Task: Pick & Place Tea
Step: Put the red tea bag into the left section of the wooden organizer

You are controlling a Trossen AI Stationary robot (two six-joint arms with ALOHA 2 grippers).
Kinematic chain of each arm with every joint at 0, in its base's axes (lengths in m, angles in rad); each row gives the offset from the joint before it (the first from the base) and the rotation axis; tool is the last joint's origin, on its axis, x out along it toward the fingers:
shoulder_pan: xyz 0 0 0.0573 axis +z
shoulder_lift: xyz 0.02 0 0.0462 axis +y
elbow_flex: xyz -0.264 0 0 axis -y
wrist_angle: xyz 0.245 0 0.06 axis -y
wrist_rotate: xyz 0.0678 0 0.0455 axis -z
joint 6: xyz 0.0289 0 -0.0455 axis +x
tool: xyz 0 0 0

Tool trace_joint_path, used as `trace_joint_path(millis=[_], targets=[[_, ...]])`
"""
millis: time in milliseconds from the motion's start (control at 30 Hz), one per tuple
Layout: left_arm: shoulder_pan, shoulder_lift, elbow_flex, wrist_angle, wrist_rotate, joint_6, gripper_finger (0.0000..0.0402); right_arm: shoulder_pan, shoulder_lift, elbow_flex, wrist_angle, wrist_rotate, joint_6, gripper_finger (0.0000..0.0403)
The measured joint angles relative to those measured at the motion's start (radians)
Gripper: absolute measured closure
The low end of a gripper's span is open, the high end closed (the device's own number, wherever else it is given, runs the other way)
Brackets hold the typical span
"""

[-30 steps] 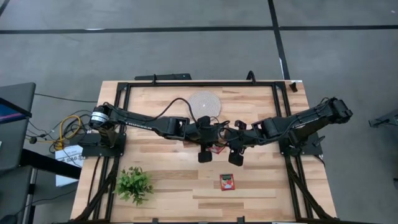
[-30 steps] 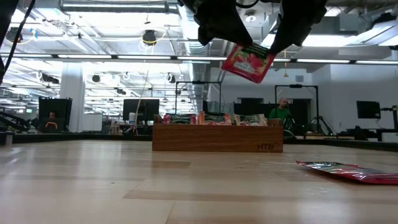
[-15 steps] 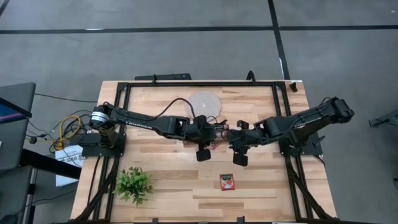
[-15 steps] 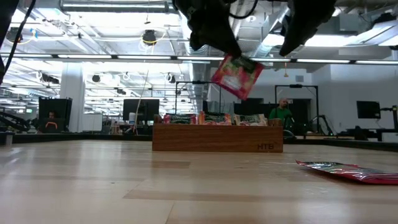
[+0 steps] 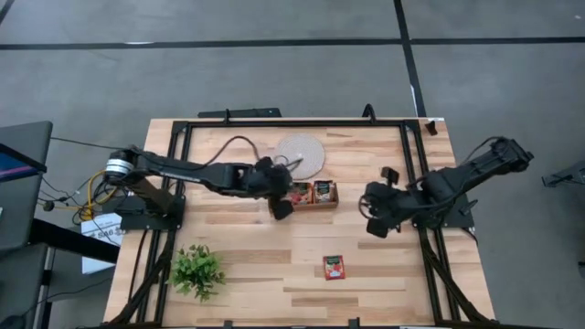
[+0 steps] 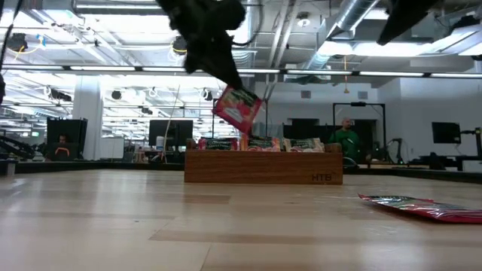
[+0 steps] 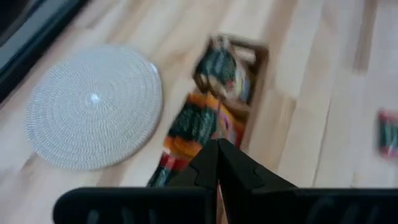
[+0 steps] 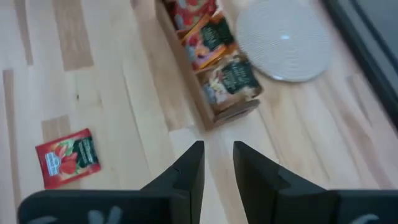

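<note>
Red tea packet (image 6: 238, 108) up in air, pinched by left gripper (image 6: 226, 79), just above left end of wooden tray (image 6: 263, 167). Held high, I think, to drop it in with other packets. Packet hangs tilted, one corner down. Second red packet (image 5: 335, 267) flat on table (image 5: 238, 256). Right gripper (image 8: 213, 163) off to side, fingers slightly apart, holding nothing.

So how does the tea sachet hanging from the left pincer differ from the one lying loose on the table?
The held sachet hangs tilted in the air, above the wooden tray; the loose sachet lies flat on the table's near side, well clear of the tray. The left pincer is shut on the first; nothing touches the second, and the right pincer waits open to one side. Both are red sachets with printed fronts.
</note>
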Motion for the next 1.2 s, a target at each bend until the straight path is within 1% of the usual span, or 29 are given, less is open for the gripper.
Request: trace_joint_path(millis=[133, 267, 333, 500, 600, 933, 1200], targets=[[0.001, -0.095, -0.154, 0.151, -0.021, -0.096, 0.0401, 0.046, -0.032, 0.000, -0.042, 0.067, 0.079, 0.0326], [-0.002, -0.156, -0.269, 0.242, -0.092, -0.185, 0.0401, 0.073, -0.041, 0.000, -0.047, 0.104, 0.115, 0.0326], [-0.005, -0.167, -0.307, 0.291, -0.123, -0.215, 0.0401, 0.079, -0.040, 0.000, -0.049, 0.107, 0.125, 0.0326], [-0.011, -0.176, -0.396, 0.420, -0.135, -0.247, 0.0401, 0.077, -0.031, -0.001, -0.049, 0.107, 0.150, 0.0326], [-0.009, -0.176, -0.414, 0.423, -0.141, -0.262, 0.0401, 0.077, -0.029, -0.001, -0.047, 0.106, 0.151, 0.0326], [-0.010, -0.171, -0.415, 0.410, -0.157, -0.235, 0.0401, 0.070, -0.029, -0.001, -0.037, 0.104, 0.151, 0.0326], [-0.010, -0.137, -0.415, 0.416, -0.179, -0.237, 0.0401, 0.070, -0.029, -0.001, -0.030, 0.104, 0.151, 0.0326]])
